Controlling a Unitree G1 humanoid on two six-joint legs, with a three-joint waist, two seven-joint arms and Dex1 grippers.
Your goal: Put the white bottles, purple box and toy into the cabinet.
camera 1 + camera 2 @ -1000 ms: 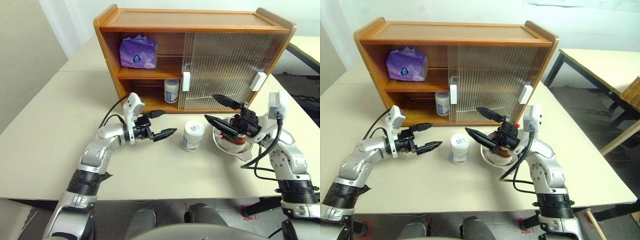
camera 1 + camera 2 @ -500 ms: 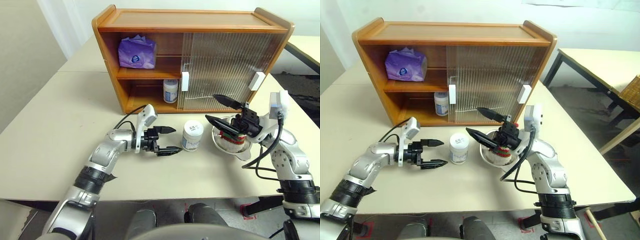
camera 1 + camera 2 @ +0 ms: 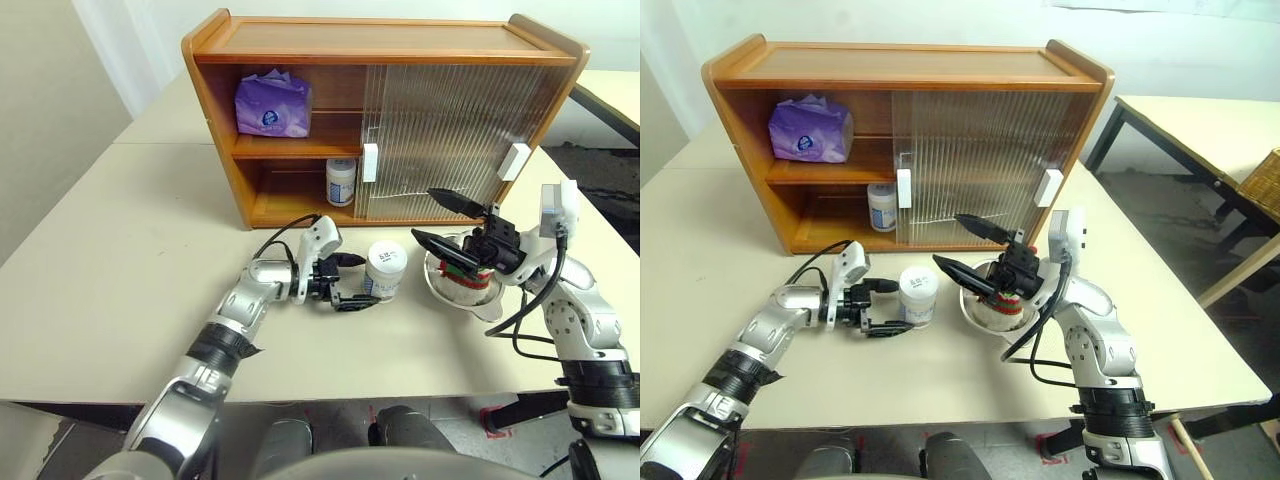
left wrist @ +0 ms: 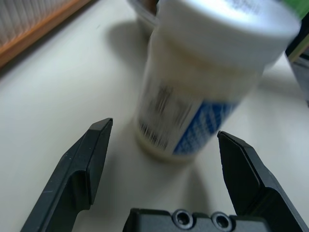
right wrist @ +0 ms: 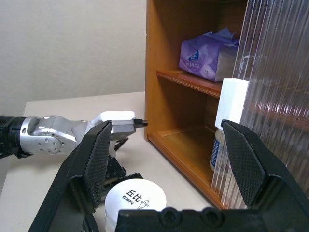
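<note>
**Left claw lined up on the second bottle**

The cabinet stands at the back of the tabletop, its left half uncovered and both ribbed doors slid over to the right half. The purple box lies on the upper shelf, and one white bottle stands on the lower shelf, partly behind the door edge. The other white bottle stands upright on the tabletop in front of the cabinet, just beside the steel bowl where the toy sits.

My left claw is released, fingers spread wide and lying nearly level, with the bottle standing just off their tips and not yet between them. My right claw is released too, empty, hovering above the bowl.

To do this well, I judge I should push forward until the bottle's body sits centred between my fingers, below the lid, then clench evenly; a one-sided touch could tip or slide it toward the bowl.

The tabletop is pale, smooth and bare around the bottle. A second table stands to the right, with dark floor between.
</note>
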